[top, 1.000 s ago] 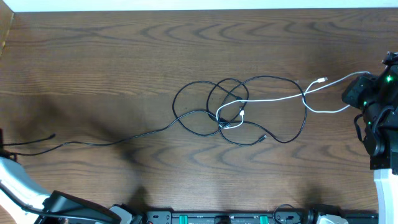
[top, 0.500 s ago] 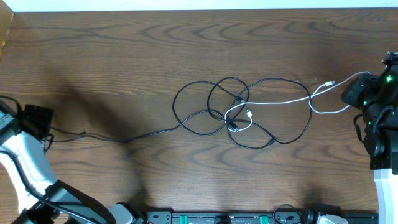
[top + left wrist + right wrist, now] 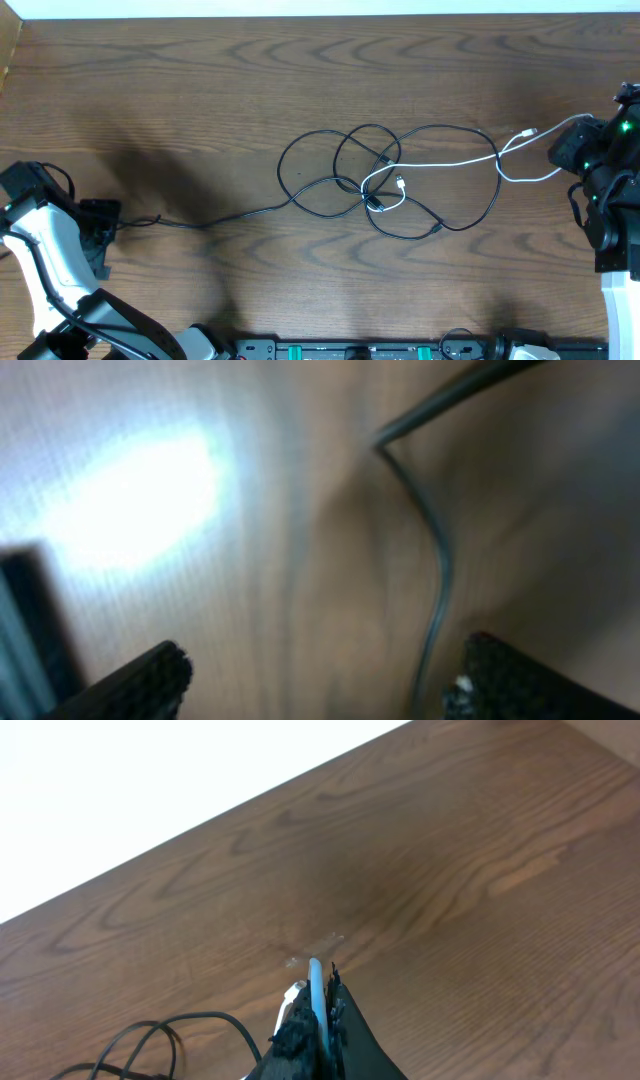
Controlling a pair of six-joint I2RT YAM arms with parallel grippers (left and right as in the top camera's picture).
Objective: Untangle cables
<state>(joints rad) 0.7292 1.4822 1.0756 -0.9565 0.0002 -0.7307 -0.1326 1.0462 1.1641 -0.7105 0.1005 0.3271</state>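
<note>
Black cables (image 3: 390, 180) lie in a looped tangle at the table's middle, with a white cable (image 3: 450, 160) threaded through it. One black tail (image 3: 220, 215) runs left and ends near my left gripper (image 3: 100, 215). In the left wrist view that gripper (image 3: 325, 660) is open about a hand's width above the wood. The black cable (image 3: 440, 570) passes between the jaws, close to the right finger (image 3: 510, 680). At the right edge, my right gripper (image 3: 572, 145) is shut on the white cable (image 3: 316, 985). The white plug (image 3: 528, 132) lies just left of it.
The wooden table's far edge (image 3: 320, 16) meets a white wall. A black rail with connectors (image 3: 360, 350) lines the near edge. Both arm bases stand along the near edge.
My left gripper has swung in from the left edge toward the black tail's end. That tail has drawn rightward, and the tangle has shifted slightly right. The right gripper stayed put.
</note>
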